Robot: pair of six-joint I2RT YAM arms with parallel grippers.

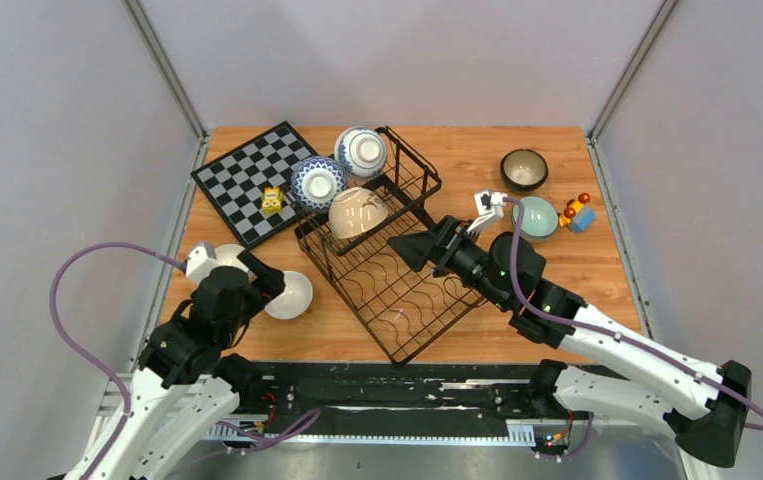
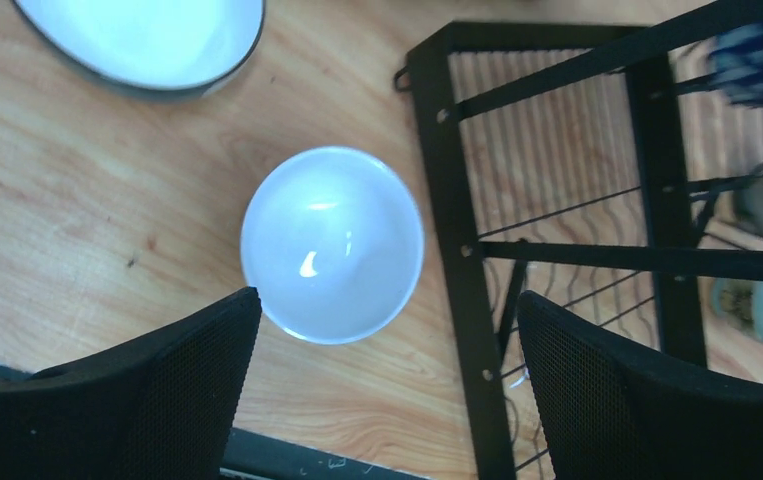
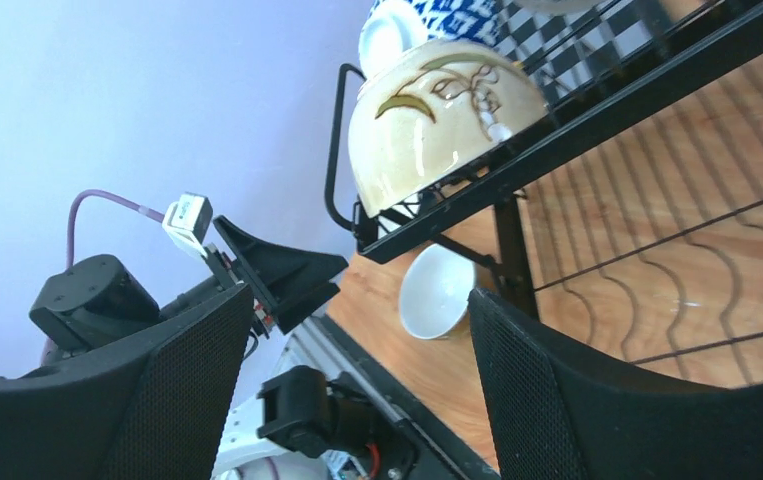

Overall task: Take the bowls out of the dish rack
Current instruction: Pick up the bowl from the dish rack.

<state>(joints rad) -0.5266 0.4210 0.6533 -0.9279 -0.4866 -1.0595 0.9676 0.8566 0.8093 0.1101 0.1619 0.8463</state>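
Beige bowl [image 1: 359, 212] sits in the dish rack [image 1: 347, 300], middle of the top view. The right claw [image 1: 415, 248], wide open and empty just beside it, should close slowly on its rim.

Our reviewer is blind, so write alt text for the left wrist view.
A small white bowl sits upright on the wooden table, in front of the open left gripper. The black wire dish rack stands beside it on the right; part of a second, dark-rimmed bowl shows top left.
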